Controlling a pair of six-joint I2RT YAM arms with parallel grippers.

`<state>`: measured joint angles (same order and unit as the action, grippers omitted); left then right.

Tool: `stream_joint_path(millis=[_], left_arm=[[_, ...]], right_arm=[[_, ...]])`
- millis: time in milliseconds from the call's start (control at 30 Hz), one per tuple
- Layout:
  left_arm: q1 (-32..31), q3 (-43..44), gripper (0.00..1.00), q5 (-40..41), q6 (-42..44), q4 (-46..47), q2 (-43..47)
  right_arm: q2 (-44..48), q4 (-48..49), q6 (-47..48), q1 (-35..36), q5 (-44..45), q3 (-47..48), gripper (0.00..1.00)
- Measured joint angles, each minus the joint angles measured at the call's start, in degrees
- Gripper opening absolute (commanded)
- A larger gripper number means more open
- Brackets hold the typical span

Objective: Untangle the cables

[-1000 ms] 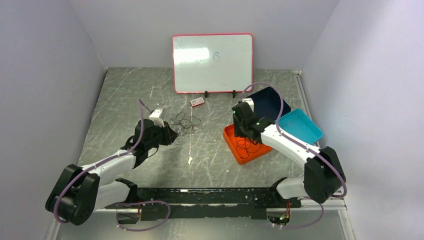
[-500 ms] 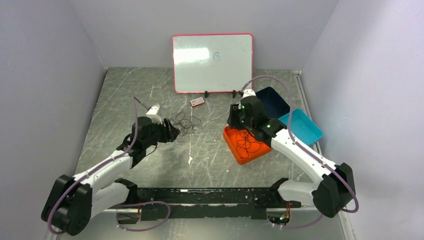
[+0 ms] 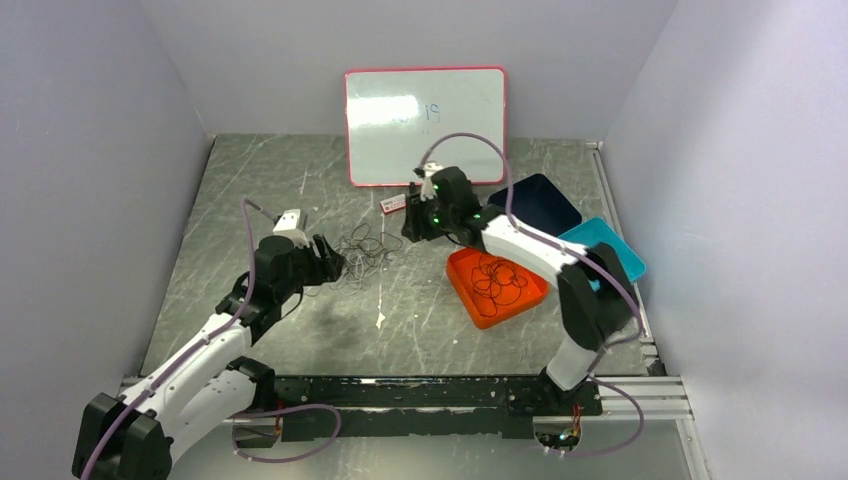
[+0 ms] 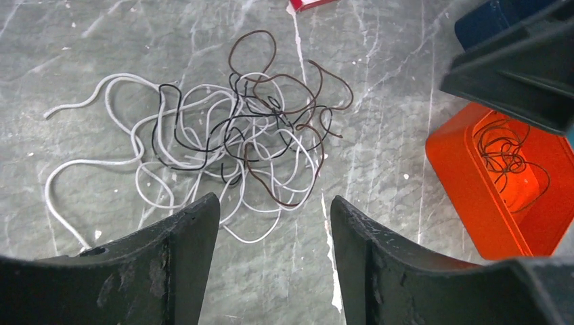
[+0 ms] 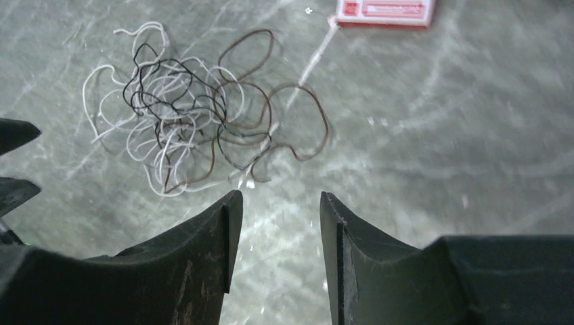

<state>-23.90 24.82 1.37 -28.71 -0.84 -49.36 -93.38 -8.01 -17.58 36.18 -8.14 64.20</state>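
From above, the cables [image 3: 365, 250] lie in one loose tangle on the worktop [image 3: 300, 180], left of centre. The left gripper [image 3: 328, 262] sits just left of them, and the right gripper [image 3: 410, 228] hangs just to their right, on the far side. A red card [image 3: 394, 203] lies beyond the tangle, before the whiteboard [image 3: 425, 125]. To the right an orange tray [image 3: 470, 300] holds a dark coil [image 3: 500, 280].

At the left wrist, the left gripper [image 4: 274, 210] has its jaws moderately apart and holding nothing. The cables [image 4: 230, 135] lie just beyond the tips: white, black and brown strands looped through each other. The tray [image 4: 460, 183] is at the right. Whether its coil [image 4: 508, 152] is one strand or several, I cannot tell.

At the right wrist, the right gripper [image 5: 276, 203] also has its jaws part-open and empty. The cables [image 5: 196, 128] lie ahead and to the left, apart from the tips, with the card [image 5: 384, 10] at the top edge.
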Motion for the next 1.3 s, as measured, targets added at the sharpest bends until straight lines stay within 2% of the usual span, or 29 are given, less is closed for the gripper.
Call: stream_joint_path(millis=[133,267,667,1033,1133,1300], left_arm=[[0.0,0.0,0.68,1.0,-0.2,-2.3,1.3],[0.0,0.3,0.68,2.0,-0.2,-4.1,1.6],[0.0,0.8,0.67,3.2,-0.2,-5.1,1.5],[0.0,0.9,0.66,3.1,-0.2,-5.0,1.4],[0.0,1.0,0.67,3.1,-0.2,-5.0,1.4],[0.0,0.9,0.66,3.1,-0.1,-5.0,1.4]], right_arm=[[-10.4,-0.2,6.8,0.8,-4.2,8.5,0.51],[-16.9,-0.3,7.4,1.6,-5.8,13.4,0.51],[-20.3,4.1,-12.3,7.0,6.5,13.9,0.47],[-24.9,4.3,-18.6,7.3,12.3,14.1,0.44],[-26.4,4.5,-19.1,7.3,12.2,14.4,0.39],[-27.1,5.9,-19.6,7.3,11.8,14.5,0.23]])
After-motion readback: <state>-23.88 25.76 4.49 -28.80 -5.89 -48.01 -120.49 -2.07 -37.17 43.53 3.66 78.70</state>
